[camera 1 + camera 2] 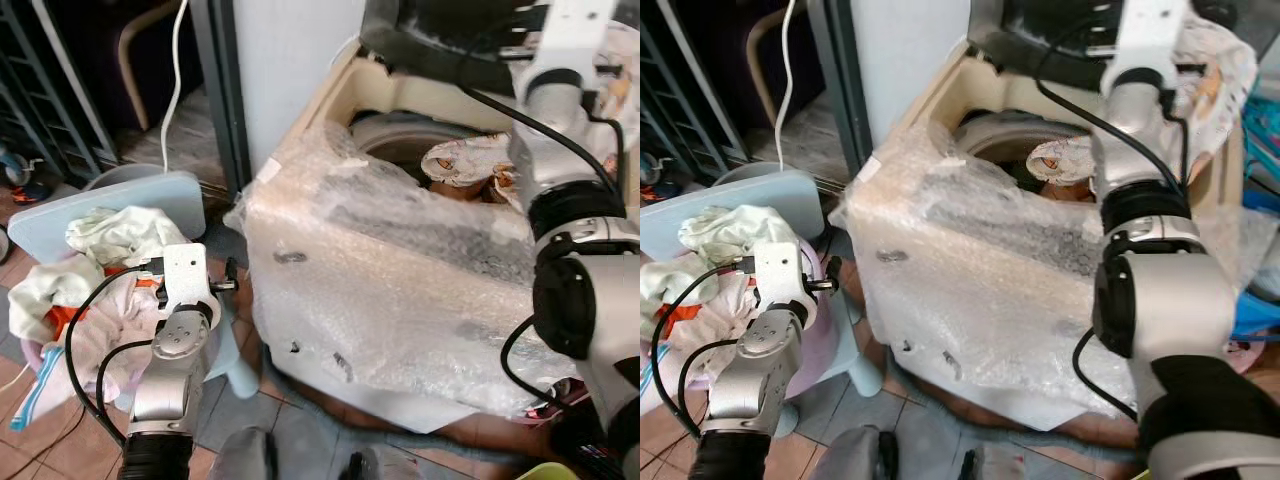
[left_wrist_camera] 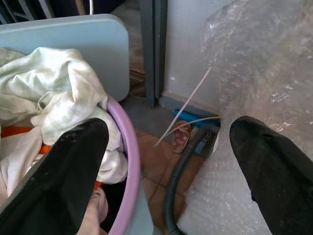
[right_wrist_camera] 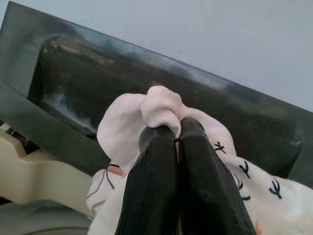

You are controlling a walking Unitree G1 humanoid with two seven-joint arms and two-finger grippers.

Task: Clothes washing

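A top-loading washing machine wrapped in bubble wrap stands in front of me with its dark lid raised. My right gripper is held high over the drum opening, shut on a white garment with small black marks. More pale patterned cloth shows at the drum's mouth. My left gripper is open and empty, low between the machine and a lilac laundry basket. The basket is heaped with pale green, white and orange clothes.
The basket rests on a light blue plastic chair. A grey hose and a slipper lie on the tiled floor by the machine's foot. A white cable hangs beside a grey door frame.
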